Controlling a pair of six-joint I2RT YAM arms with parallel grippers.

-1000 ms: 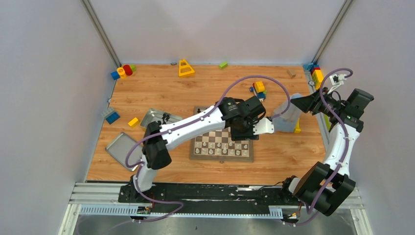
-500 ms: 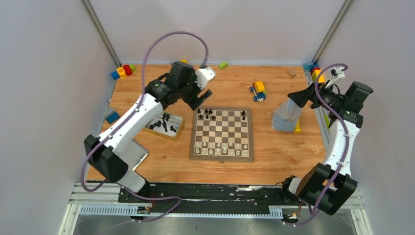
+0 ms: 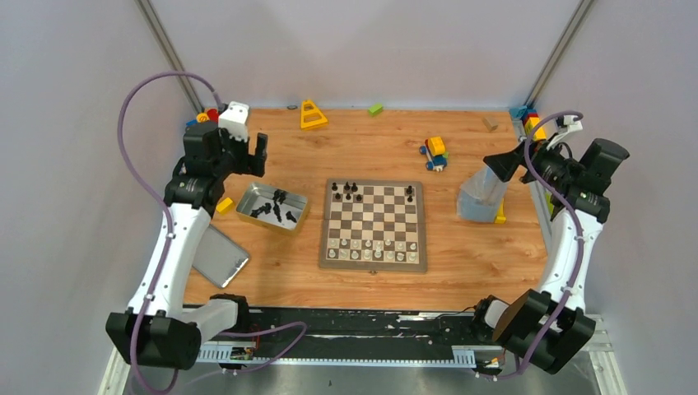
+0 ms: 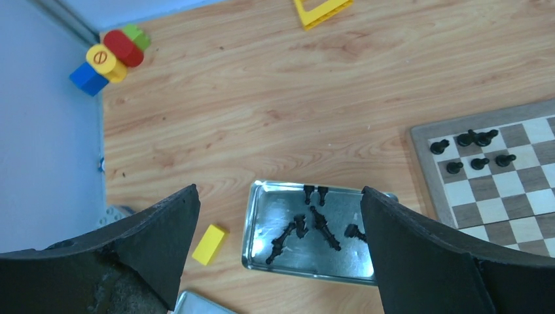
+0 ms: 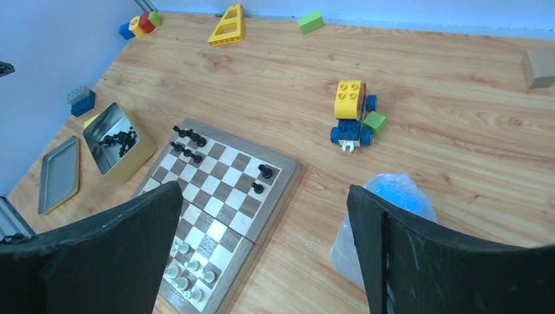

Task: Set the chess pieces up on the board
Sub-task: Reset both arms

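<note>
Pale chess pieces (image 3: 370, 247) fill most of the near rows of the board (image 3: 374, 218), mid-surface. Only a few black ones stand at its far edge (the rest lie in the tin (image 4: 262, 209) beside it). The left fingers (image 4: 150, 242) and right fingers (image 5: 406, 255) are spread wide and empty.
</note>
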